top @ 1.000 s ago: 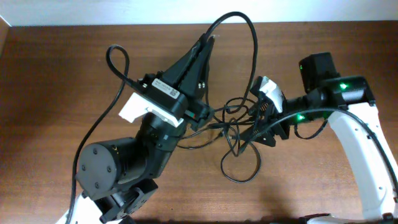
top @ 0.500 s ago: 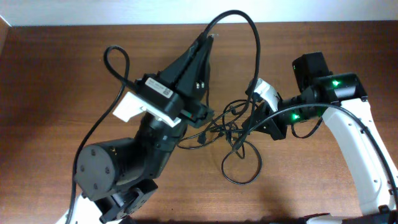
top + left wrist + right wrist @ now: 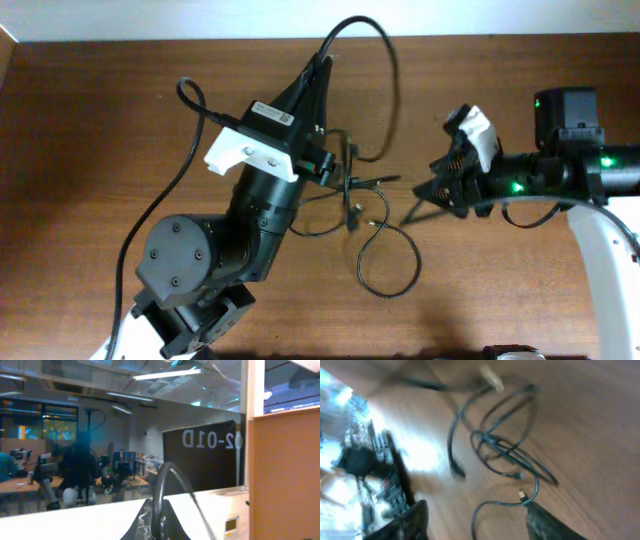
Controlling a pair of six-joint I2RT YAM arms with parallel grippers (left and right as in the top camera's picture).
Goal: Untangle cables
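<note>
Cables (image 3: 356,196) lay in a loose black tangle at the middle of the overhead frame, on the brown wooden table (image 3: 80,120), with one rounder loop (image 3: 417,262) spilling out toward the lower centre. From where I stood, the left gripper (image 3: 325,62) pointed toward the top centre of the frame, its claw pinched tight on a long cable (image 3: 394,90) that rose from the fingertips, arched along the upper edge and dropped back down into the knot. The left wrist view bore that out: the same long cable (image 3: 159,490) stood straight up out of the closed left gripper (image 3: 157,521) at the bottom of the frame and curved off to the right (everything behind it was a dim, blurred room). The right gripper (image 3: 420,195) sat right of centre in the overhead frame, aimed left at the tangle and apart from it, just beside the strands nearest it. Its own camera showed the right gripper (image 3: 480,527) with its claw spread wide and nothing between the two dark fingers (image 3: 415,520) at the bottom corners; beyond them the cables (image 3: 505,450) sprawled across the middle of that blurred frame, with a pale plug end (image 3: 491,377) near the top.
</note>
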